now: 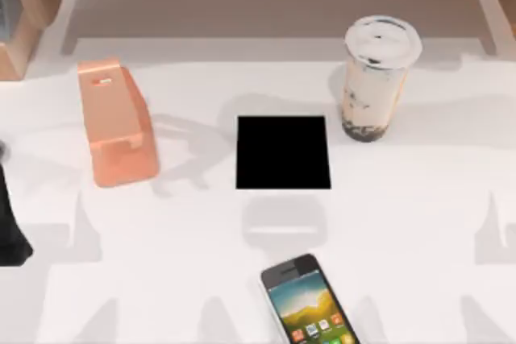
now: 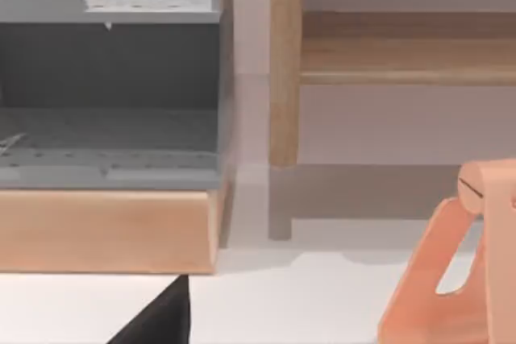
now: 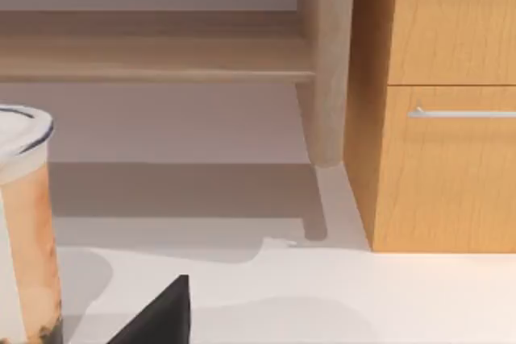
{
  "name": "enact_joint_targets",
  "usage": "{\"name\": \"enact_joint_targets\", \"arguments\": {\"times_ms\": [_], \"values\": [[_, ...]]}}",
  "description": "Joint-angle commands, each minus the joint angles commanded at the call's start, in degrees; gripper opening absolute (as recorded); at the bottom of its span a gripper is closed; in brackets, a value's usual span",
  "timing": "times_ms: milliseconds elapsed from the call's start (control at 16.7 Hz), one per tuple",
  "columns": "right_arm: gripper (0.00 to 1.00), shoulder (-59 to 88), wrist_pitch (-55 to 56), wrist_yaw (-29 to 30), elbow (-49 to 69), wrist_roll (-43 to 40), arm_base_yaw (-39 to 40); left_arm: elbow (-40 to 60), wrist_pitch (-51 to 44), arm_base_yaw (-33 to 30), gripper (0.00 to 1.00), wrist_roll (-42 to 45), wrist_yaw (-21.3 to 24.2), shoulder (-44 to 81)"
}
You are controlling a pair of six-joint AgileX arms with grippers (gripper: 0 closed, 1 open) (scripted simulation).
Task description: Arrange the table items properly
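Note:
A tall lidded clear milk-tea cup [image 1: 375,78] stands upright at the back right of the table, and its side [image 3: 24,223] also shows in the right wrist view. A white smartphone [image 1: 310,304] with a colourful icon screen lies face up at the front edge, right of centre. My left arm [image 1: 10,223] is a dark shape at the table's left edge, well away from both. A black part of my left gripper [image 2: 157,320] shows low in its wrist view. A black part of my right gripper [image 3: 157,316] shows the same way, some distance from the cup.
A flat black square pad [image 1: 283,151] lies at the table's centre. A peach-orange wedge stand [image 1: 117,122] sits at the back left, also seen as the stand [image 2: 459,263] from the left wrist. A grey shelf unit [image 2: 109,86] and a wooden drawer cabinet [image 3: 443,118] stand beyond the table.

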Motion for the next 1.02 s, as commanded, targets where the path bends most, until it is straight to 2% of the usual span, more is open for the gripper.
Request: {"name": "enact_joint_targets", "arguments": {"times_ms": [240,420,660,1020], "values": [[1.00,0.00,0.00,0.00,0.00,0.00,0.00,1.56,-1.00,0.10,1.00,1.60,-0.04,1.61],[1.00,0.00,0.00,0.00,0.00,0.00,0.00,7.60,-5.02,0.44,1.00,7.71,-0.14,8.15],[1.00,0.00,0.00,0.00,0.00,0.00,0.00,21.16,-14.21,1.19,1.00,21.23,-0.20,23.45],[1.00,0.00,0.00,0.00,0.00,0.00,0.00,48.35,-33.01,3.62,1.00,48.08,-0.13,55.33]]}}
